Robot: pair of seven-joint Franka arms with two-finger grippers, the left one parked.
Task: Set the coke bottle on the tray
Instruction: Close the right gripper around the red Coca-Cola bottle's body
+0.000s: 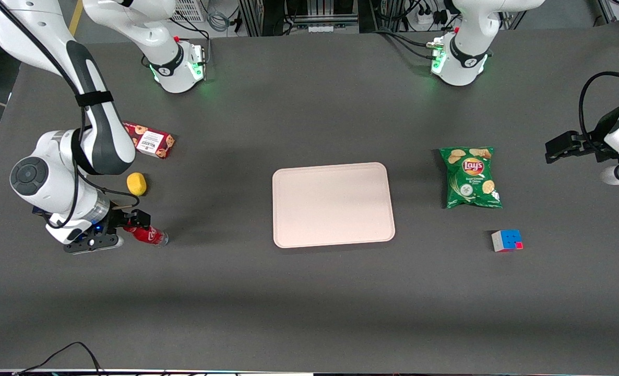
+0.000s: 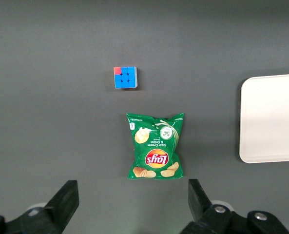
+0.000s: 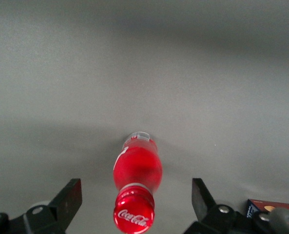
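Observation:
The coke bottle (image 1: 150, 235) stands upright on the dark table at the working arm's end, its clear base down on the table. In the right wrist view the coke bottle (image 3: 135, 187) shows its red cap with white script facing the camera. My gripper (image 1: 127, 225) is at the bottle's cap end, open, with the fingers (image 3: 68, 200) wide apart on either side of the cap and not touching it. The pale pinkish-cream tray (image 1: 333, 204) lies flat in the middle of the table and also shows in the left wrist view (image 2: 273, 117).
A yellow lemon (image 1: 136, 184) and a red cookie box (image 1: 150, 140) lie farther from the front camera than the bottle. A green chips bag (image 1: 470, 177) and a colour cube (image 1: 507, 241) lie toward the parked arm's end.

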